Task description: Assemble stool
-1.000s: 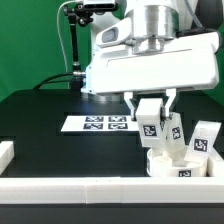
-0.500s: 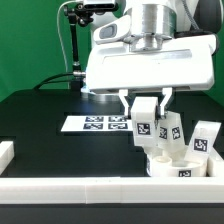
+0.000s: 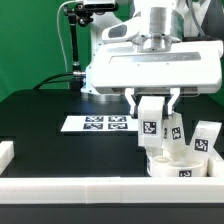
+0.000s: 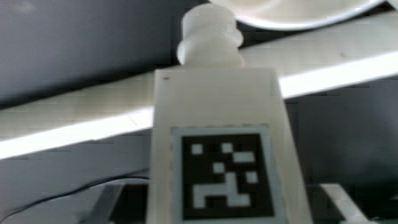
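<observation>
Positioned slightly toward the exterior view's right, the gripper (image 3: pixel 151 103) clamps a blocky white plastic leg (image 3: pixel 151 122) (tagged); keep it upright above the round white ring-shaped seat (image 3: pixel 176 165).

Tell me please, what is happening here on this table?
A robot arm is putting a white stool together. Its gripper holds one leg upright above the round seat, near the exterior view's right. The wrist view shows this leg close up, with its peg end pointing toward the seat. At least two more legs, one and another, stand at the seat. The marker board lies behind.
</observation>
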